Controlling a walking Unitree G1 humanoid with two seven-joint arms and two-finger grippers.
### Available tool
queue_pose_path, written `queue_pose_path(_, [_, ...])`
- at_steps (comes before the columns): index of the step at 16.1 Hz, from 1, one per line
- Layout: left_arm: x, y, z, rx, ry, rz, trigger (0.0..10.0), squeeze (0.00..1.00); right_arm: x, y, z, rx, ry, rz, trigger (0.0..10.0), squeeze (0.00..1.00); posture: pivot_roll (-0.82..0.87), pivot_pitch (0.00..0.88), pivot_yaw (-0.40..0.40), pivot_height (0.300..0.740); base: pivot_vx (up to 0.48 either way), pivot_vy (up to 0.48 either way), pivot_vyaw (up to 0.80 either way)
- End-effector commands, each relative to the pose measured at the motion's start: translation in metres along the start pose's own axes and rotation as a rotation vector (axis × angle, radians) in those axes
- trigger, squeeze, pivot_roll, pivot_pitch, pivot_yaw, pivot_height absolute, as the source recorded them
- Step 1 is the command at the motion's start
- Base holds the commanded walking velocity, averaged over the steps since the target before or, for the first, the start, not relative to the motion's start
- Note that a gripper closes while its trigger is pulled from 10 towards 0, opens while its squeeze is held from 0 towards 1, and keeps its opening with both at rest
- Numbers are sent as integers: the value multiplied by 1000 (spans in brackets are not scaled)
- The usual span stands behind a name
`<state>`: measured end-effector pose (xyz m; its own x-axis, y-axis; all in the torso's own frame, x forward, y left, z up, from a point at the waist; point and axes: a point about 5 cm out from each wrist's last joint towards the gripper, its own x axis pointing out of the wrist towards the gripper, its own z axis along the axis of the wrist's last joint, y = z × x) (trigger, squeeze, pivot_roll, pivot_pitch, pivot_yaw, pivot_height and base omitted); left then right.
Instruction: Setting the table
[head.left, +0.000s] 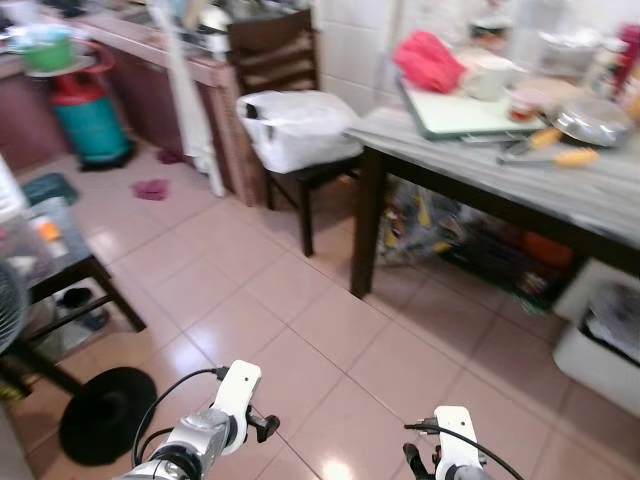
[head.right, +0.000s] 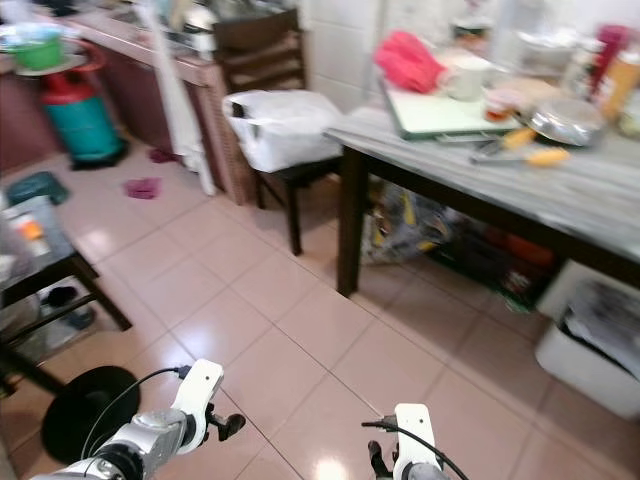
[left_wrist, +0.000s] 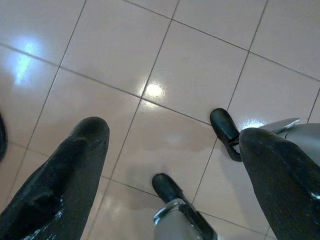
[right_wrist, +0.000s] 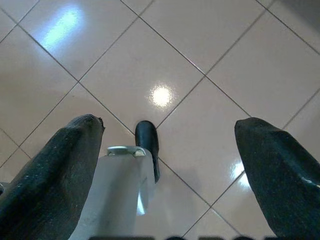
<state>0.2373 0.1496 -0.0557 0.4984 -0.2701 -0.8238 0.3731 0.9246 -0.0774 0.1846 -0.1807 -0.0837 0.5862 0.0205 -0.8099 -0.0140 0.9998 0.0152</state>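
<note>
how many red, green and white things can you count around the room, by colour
red: 1, cloth on the table
green: 2, gas cylinder, bowl
white: at least 4, bag on the chair, mug, bin, cloth hanging by the counter
total: at least 7

Items on the table (head.left: 560, 190) are blurred; the white bin (head.left: 600, 340) is cut off at the edge.

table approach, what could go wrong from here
The chair holding a white bag stands beside the table corner, so the robot could clip it walking in. Utensils lie near the table's edge and might get knocked off. Both claws, left claw and right claw, hang open over floor.
</note>
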Motion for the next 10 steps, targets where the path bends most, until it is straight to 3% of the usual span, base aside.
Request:
queue_pose_path(1, [-1, 3, 4, 29, -5, 10, 10000, 0, 1, 3, 2, -2, -7, 7, 10000, 0, -155, 0, 50, 740, 0, 0, -775])
queue_pose_path(10, [0, 0, 6, 44, -8, 4, 10000, 0, -1, 2, -4, -12, 11, 9, 10000, 0, -170, 0, 52, 740, 0, 0, -775])
